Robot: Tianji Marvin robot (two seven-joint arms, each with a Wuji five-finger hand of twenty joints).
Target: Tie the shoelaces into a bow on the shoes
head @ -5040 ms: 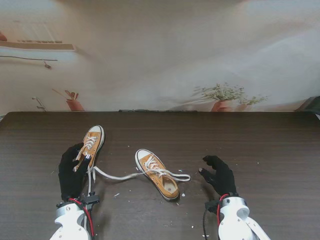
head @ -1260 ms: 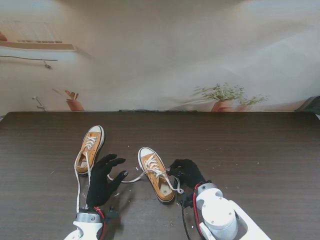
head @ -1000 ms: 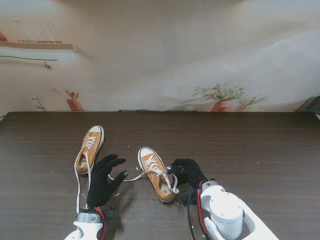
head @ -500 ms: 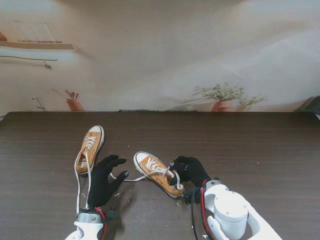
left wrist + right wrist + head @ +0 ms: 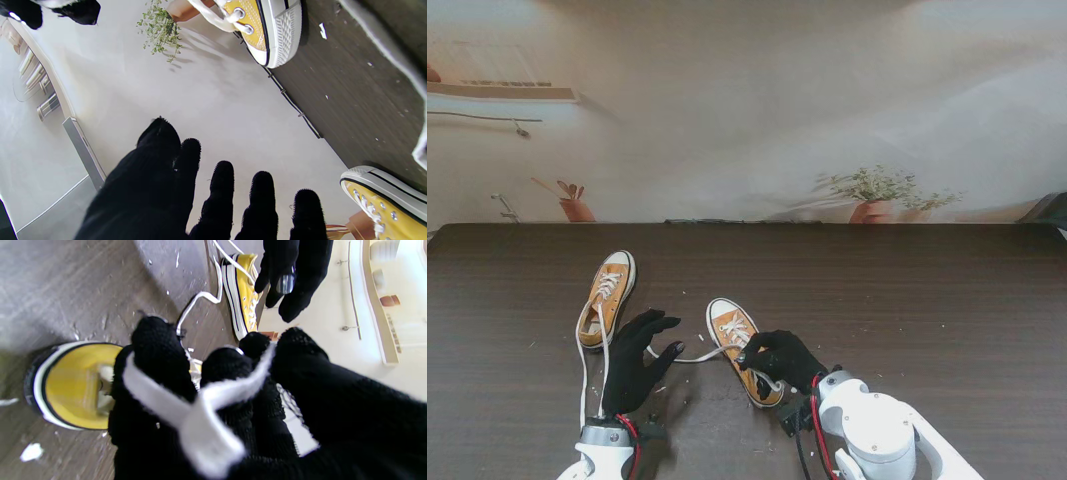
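The right hand (image 5: 779,356) pinches a white lace (image 5: 200,403) over the near shoe (image 5: 739,345); it should draw taut gently. Beside that shoe, the left hand (image 5: 635,362) hovers spread, empty.

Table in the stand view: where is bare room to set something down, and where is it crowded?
Free: the table to the right of the right hand, and the far strip beyond both shoes. Crowded: between the left shoe, left hand and right shoe, where laces trail.
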